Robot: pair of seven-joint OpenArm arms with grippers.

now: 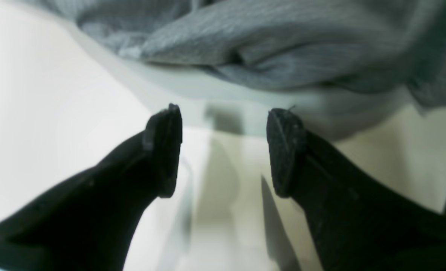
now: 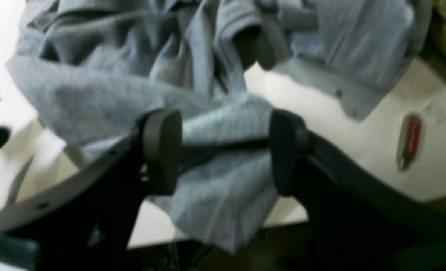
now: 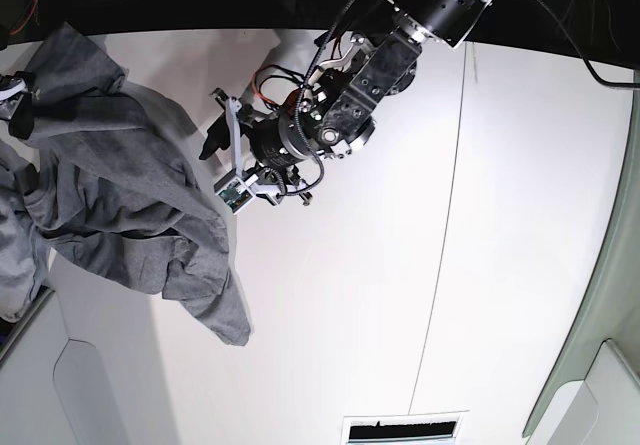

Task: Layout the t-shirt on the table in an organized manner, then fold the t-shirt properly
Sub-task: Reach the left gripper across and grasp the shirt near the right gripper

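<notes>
The grey t-shirt (image 3: 110, 185) lies crumpled at the left side of the white table (image 3: 350, 315), with one part hanging over the table's edge in the right wrist view. My left gripper (image 3: 215, 130) sits at the shirt's right edge. In the left wrist view the left gripper (image 1: 223, 113) stands open and empty well above the table, with the t-shirt (image 1: 264, 45) bunched right ahead of it. My right gripper (image 2: 225, 150) has its pads wide apart over a fold of the t-shirt (image 2: 95, 101), and the cloth lies loose between them, not pinched.
A paler grey-blue cloth (image 2: 343, 45) lies beside the shirt. A small red and silver object (image 2: 409, 141) rests on the table near it. A thin dark seam (image 3: 445, 245) crosses the tabletop. The table's edge (image 2: 290, 222) is below the right gripper.
</notes>
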